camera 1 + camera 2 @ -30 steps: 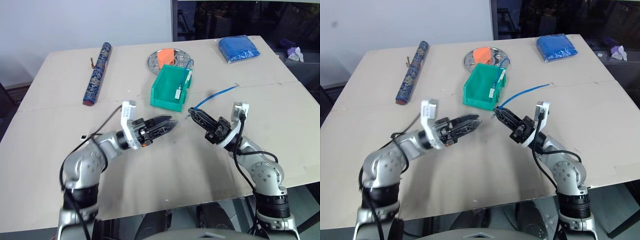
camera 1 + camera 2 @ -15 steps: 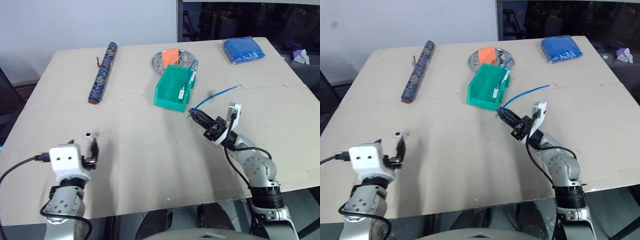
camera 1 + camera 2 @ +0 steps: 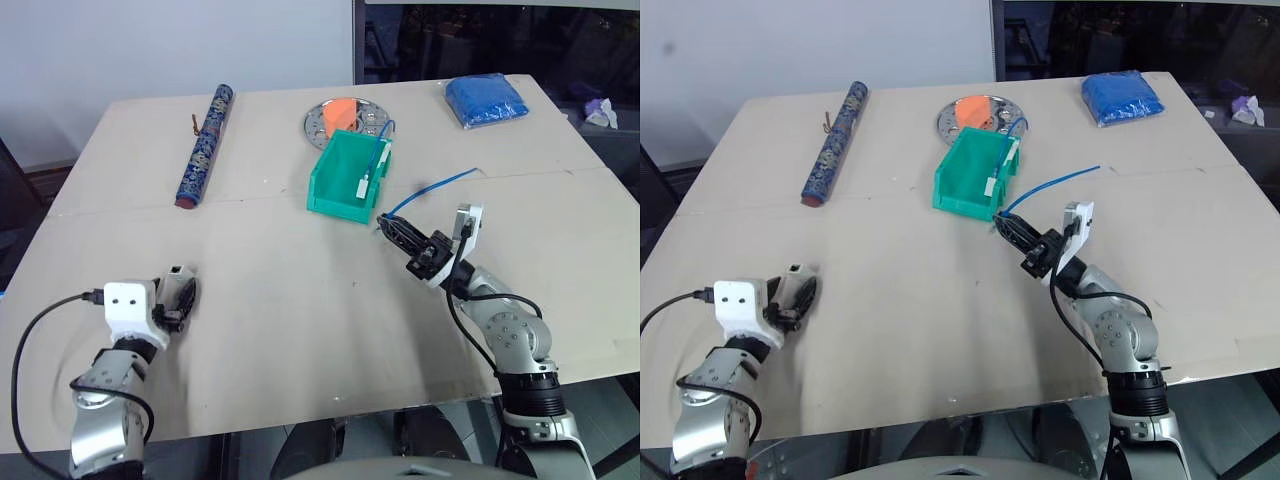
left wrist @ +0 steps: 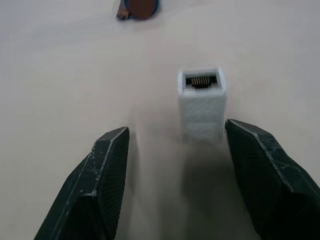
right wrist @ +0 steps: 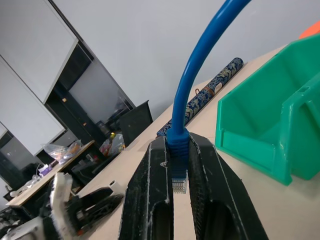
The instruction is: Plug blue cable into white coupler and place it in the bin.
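The white coupler (image 4: 201,102) stands on end on the left part of the table, dark socket facing up. My left gripper (image 4: 176,129) is open and low over the table, its fingertips on either side of the coupler, not touching it. In the eye views the coupler (image 3: 176,270) shows just past that gripper (image 3: 182,288). My right gripper (image 3: 393,227) is shut on the blue cable (image 3: 435,187) just behind its plug (image 5: 178,179), held above the table beside the green bin (image 3: 330,195). The cable's free end trails off to the right.
Inside the bin lies another white coupler (image 3: 360,187) with a blue cord. Behind the bin are a round metal plate (image 3: 322,118) with an orange piece, a folded blue cloth (image 3: 483,100) at the back right, and a patterned blue roll (image 3: 204,145) at the back left.
My left arm has swung from the table's middle back to the near left and come down around the coupler. The camera view has shifted. The right gripper keeps the cable, almost still.
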### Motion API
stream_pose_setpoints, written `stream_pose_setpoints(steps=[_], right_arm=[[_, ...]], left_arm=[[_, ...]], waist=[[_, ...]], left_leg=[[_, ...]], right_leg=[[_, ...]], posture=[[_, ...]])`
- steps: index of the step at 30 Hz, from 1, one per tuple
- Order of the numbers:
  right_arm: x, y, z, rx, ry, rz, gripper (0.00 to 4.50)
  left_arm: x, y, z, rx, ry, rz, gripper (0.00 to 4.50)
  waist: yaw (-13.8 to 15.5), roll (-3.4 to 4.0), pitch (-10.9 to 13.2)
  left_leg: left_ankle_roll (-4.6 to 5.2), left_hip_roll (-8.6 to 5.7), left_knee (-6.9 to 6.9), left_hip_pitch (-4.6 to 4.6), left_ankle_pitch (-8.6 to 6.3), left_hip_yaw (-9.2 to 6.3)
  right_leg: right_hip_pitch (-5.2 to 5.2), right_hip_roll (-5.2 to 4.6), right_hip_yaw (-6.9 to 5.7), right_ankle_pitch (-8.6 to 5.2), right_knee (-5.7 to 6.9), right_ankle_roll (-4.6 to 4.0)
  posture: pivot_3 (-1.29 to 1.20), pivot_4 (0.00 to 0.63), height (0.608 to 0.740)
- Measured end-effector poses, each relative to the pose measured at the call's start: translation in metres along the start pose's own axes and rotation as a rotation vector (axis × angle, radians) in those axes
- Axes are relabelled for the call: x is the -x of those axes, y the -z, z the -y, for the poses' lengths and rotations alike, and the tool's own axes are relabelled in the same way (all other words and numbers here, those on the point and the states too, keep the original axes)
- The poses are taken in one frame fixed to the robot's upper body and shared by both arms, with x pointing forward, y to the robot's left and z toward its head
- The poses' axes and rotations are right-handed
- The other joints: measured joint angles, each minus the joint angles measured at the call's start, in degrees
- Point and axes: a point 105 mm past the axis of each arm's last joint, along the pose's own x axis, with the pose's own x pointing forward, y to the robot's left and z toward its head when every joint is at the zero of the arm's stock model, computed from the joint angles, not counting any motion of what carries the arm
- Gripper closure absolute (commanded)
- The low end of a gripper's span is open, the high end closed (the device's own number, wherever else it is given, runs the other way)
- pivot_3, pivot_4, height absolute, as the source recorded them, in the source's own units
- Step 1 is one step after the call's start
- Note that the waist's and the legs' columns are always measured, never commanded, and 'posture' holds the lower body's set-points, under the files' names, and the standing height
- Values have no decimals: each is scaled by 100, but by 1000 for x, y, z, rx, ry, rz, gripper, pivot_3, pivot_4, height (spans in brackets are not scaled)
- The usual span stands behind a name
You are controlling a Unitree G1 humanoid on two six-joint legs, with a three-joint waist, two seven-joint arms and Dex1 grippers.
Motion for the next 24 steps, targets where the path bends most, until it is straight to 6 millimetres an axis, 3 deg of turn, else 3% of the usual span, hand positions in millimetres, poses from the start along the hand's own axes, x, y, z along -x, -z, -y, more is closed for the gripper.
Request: stream_pose_setpoints(steps=[4, 5, 8, 10, 11, 16, 18, 21, 23, 24], right_arm=[[1, 1, 1, 0, 10, 2, 4500], [0, 0, 0, 0, 9, 4, 4500], [0, 0, -1, 6, 12, 6, 4500], [1, 0, 0, 8, 17, 5, 4500], [1, 1, 0, 8, 20, 3, 4500], [2, -2, -2, 41, 18, -4, 4500], [2, -3, -3, 87, 9, -28, 4500], [-6, -1, -14, 163, -66, -84, 4500], [-16, 2, -27, 236, -165, -137, 4500], [-18, 3, -31, 259, -196, -154, 4500]], left_arm=[[-13, -4, 5, -14, 60, 23, 1409], [-15, -4, 7, -13, 73, 28, 1621], [-18, -6, 11, -26, 99, 40, 2608], [-19, -7, 15, -31, 119, 46, 3661], [-19, -7, 16, -31, 124, 46, 3934], [-20, -7, 27, -42, 183, 49, 3884], [-26, -12, 49, -60, 309, 53, 3884], [-33, -25, 104, -52, 610, 70, 3884], [-31, -37, 156, -75, 905, 89, 3884], [-29, -42, 169, -93, 992, 99, 3884]], waist=[[3, 3, -1], [5, 5, -2], [4, 5, -3], [3, 5, -3], [2, 6, -3], [7, 7, -3], [32, 10, -4], [33, 10, -3], [-2, 7, -4], [-24, 2, -5]], left_leg=[[0, -2, 0, 1, 0, -1], [0, -3, 0, 1, 0, -3], [0, -6, 0, 1, 0, -6], [0, -9, 0, 1, 0, -5], [0, -9, 0, 1, 0, -6], [0, -12, 0, 1, 0, -8], [0, -21, 1, 0, 0, -16], [1, -30, 8, -3, 1, -21], [1, -33, 10, -6, 1, -23], [1, -33, 10, -7, 1, -26]], right_leg=[[0, -3, 0, 0, 1, 0], [-1, -4, -2, 0, 1, 0], [0, -9, -4, 0, 1, 0], [0, -11, -4, 0, 1, 0], [0, -12, -4, 0, 1, 0], [0, -15, -7, 0, 1, 0], [2, -23, -14, 0, 1, 1], [6, -28, -17, 1, 2, 2], [5, -28, -19, 1, 1, 3], [6, -26, -18, 1, 3, 3]], posture=[[0, 150, 740], [0, 150, 740], [0, 150, 740], [0, 150, 740], [0, 150, 740], [0, 150, 740], [0, 150, 740], [0, 150, 740], [0, 150, 740], [0, 150, 740]])
